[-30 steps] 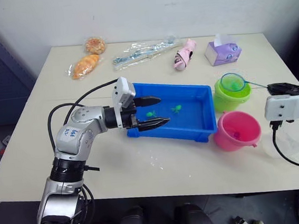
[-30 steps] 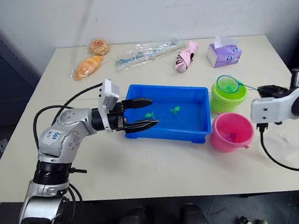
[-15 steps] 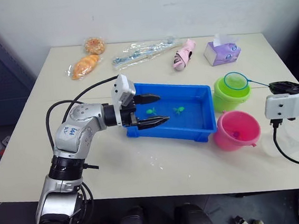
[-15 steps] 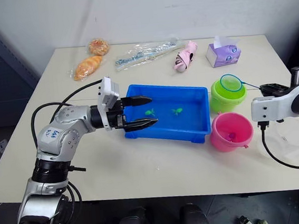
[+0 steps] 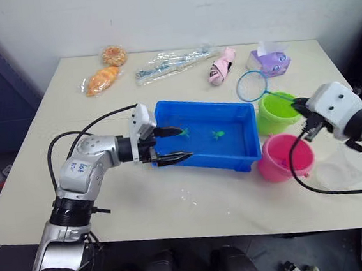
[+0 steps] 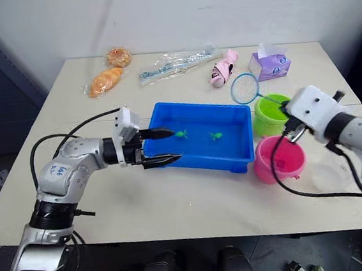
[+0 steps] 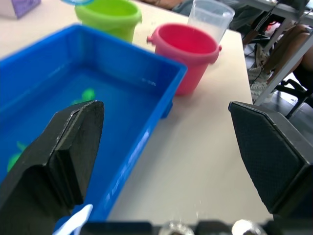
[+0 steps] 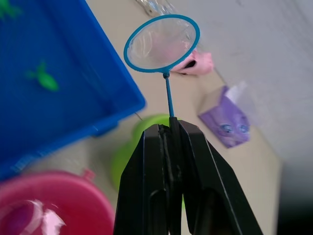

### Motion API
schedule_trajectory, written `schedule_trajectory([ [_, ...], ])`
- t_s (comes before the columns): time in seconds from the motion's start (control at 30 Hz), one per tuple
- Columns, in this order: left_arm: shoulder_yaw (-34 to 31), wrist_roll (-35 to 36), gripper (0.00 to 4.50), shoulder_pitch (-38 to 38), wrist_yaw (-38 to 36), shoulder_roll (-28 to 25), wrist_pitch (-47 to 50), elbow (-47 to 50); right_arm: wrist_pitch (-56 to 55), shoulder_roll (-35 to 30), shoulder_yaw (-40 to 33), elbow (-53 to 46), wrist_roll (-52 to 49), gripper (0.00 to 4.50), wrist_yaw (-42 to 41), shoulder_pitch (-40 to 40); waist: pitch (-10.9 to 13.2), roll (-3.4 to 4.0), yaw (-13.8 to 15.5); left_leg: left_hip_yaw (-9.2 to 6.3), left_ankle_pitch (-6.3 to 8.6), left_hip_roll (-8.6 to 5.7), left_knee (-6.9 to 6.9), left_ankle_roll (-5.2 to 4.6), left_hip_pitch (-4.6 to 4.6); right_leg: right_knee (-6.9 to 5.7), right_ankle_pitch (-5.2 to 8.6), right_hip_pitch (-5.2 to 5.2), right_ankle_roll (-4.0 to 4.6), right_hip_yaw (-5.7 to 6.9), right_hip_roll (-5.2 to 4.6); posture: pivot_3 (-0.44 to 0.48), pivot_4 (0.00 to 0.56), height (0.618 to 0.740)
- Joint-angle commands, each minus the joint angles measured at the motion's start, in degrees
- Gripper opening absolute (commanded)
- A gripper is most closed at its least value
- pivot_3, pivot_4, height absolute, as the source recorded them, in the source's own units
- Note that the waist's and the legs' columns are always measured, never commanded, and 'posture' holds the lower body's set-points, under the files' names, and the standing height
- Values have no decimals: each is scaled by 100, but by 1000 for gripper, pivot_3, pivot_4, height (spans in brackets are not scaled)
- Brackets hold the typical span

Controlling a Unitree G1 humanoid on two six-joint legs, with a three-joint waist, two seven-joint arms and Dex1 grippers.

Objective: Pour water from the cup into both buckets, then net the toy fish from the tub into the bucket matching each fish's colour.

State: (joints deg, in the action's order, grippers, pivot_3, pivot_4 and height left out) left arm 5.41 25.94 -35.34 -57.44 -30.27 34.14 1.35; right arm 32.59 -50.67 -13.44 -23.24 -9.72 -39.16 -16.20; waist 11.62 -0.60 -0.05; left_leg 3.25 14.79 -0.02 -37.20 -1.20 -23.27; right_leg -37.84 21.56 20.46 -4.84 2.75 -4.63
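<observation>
One right hand (image 8: 171, 128) grips the net (image 5: 252, 85) handle, hoop raised beyond it

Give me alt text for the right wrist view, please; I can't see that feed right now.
The right gripper is shut on the net's thin handle, with the empty blue hoop held out ahead. Around it are the blue tub holding two green toy fish, the lime green bucket, the pink bucket and a purple tissue box.

Beige table (image 5: 174, 200) against a plain white wall (image 5: 175, 8)
</observation>
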Motion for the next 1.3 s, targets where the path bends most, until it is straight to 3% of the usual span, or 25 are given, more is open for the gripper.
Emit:
schedule_trajectory([
  [0.03,-231,124,4374,291,219,-117,211,519,1344,357,15,-939,-306,0,551,-183,0,0,9,-4,1,-1,0,-1,-1,2,0,-1,0,1,-3,0,150,739],
  [0.2,-335,274,4374,822,459,-222,591,1076,1550,273,835,-1179,434,0,1103,-149,0,0,-2,-9,4,-15,4,-7,-4,6,0,0,0,2,-15,0,150,739],
  [0.33,-435,216,4374,1098,854,-210,753,1387,770,-451,1864,-699,1492,0,1049,-11,0,-1,-4,-7,4,-16,4,-7,-3,5,0,2,1,1,-15,0,150,739],
  [0.6,-504,329,4374,1294,1073,-230,896,1689,-39,-730,2365,-158,2173,0,682,-197,0,-1,-16,-5,2,-16,6,-4,-2,4,0,2,0,2,-13,0,150,739],
  [0.83,-519,323,4374,1206,1078,-202,827,1678,215,-349,2215,-394,1862,0,260,-150,0,-1,-10,-6,2,-15,5,-4,-2,4,0,1,0,4,-13,0,150,739],
  [1.1,-383,247,4374,1106,1088,-50,660,1566,2015,617,1624,-1315,747,0,4,-2,0,-1,-5,-9,2,-15,5,-4,-2,5,0,-1,0,6,-13,0,150,739],
  [1.3,-353,345,4374,1017,1014,56,627,1487,3564,1725,549,-1794,-202,0,244,-150,0,-2,-5,-10,3,-15,8,-4,-2,5,0,0,0,6,-14,0,150,739],
])
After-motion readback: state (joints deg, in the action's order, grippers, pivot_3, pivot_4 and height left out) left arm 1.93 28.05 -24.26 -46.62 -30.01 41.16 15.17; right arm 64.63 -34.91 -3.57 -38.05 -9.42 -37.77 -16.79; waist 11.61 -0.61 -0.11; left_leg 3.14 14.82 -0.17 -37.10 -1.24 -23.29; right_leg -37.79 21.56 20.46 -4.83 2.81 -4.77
